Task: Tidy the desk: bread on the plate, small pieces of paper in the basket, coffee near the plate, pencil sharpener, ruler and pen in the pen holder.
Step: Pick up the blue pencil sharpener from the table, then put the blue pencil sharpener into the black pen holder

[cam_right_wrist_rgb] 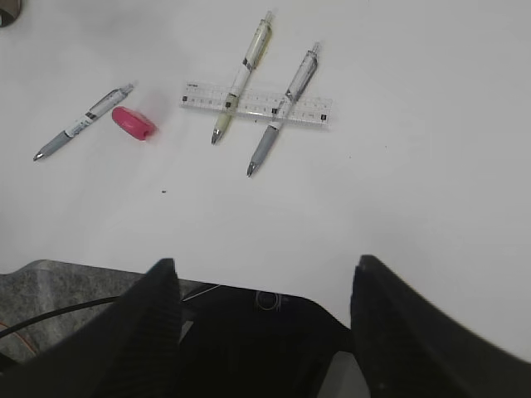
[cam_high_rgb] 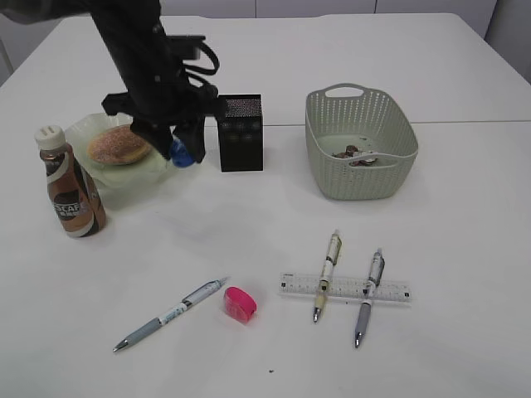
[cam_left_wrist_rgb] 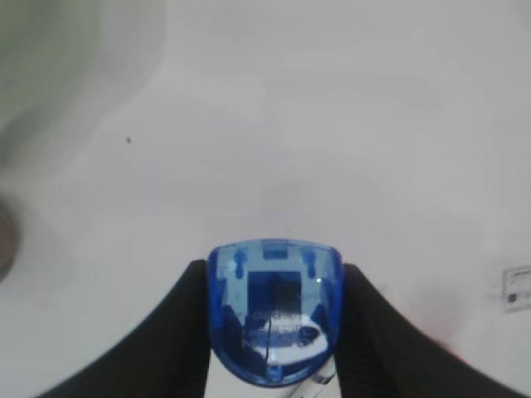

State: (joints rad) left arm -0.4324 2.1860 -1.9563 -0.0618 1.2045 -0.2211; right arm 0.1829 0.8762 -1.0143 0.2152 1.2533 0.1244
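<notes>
My left gripper [cam_high_rgb: 180,149] hangs between the plate [cam_high_rgb: 80,129] and the black pen holder [cam_high_rgb: 241,133], shut on a blue pencil sharpener [cam_left_wrist_rgb: 274,315] above the white desk [cam_high_rgb: 249,232]. The bread [cam_high_rgb: 119,147] lies on the green plate, and the coffee [cam_high_rgb: 70,186] stands just left of it. Small pieces of paper [cam_high_rgb: 358,155] lie in the basket [cam_high_rgb: 365,178]. A pink pencil sharpener [cam_high_rgb: 240,304], a ruler [cam_high_rgb: 344,288] and three pens [cam_high_rgb: 170,315] [cam_high_rgb: 326,276] [cam_high_rgb: 369,297] lie near the front. My right gripper [cam_right_wrist_rgb: 265,265] is open and empty over the desk's edge.
Two of the pens lie across the ruler [cam_right_wrist_rgb: 259,103], and the third pen [cam_right_wrist_rgb: 83,123] rests beside the pink sharpener [cam_right_wrist_rgb: 133,123]. A dark base and grey floor show below the desk edge in the right wrist view.
</notes>
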